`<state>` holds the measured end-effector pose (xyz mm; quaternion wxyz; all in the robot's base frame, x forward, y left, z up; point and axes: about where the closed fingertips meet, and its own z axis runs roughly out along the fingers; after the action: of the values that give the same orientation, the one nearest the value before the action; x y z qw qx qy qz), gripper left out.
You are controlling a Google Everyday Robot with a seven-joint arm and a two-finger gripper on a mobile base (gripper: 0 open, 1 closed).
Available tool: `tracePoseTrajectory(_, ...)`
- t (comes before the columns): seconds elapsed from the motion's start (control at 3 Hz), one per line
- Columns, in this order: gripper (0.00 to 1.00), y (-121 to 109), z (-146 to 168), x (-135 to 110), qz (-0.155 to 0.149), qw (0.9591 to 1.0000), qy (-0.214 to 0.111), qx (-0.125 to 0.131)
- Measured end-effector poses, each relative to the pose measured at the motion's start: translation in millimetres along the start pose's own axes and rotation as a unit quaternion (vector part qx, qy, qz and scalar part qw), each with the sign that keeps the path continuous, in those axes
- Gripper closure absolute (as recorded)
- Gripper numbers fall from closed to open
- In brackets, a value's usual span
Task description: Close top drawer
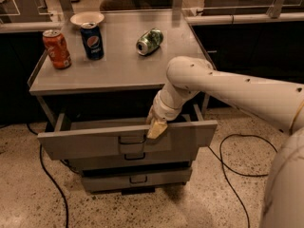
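- Touching the front rim of the top drawer (76,146), above its handle (132,140): claw (156,127); spread or pressed together, could not tell.
- Stood pulled out below the tabletop (118,70).

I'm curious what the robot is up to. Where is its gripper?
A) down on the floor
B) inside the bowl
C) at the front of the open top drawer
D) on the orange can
C: the gripper is at the upper edge of the top drawer front, just above the handle, and that drawer stands pulled out.
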<state>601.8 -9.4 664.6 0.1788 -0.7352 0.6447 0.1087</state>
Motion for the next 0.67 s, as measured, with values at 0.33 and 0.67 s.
tracePoseTrajectory(0.33,1.00,-5.4,1.6,-0.3,-0.004,1.0000,-0.002,0.002)
tracePoseTrajectory(0.67,1.00,-6.0,0.9,-0.6,-0.004,1.0000,-0.002,0.002)
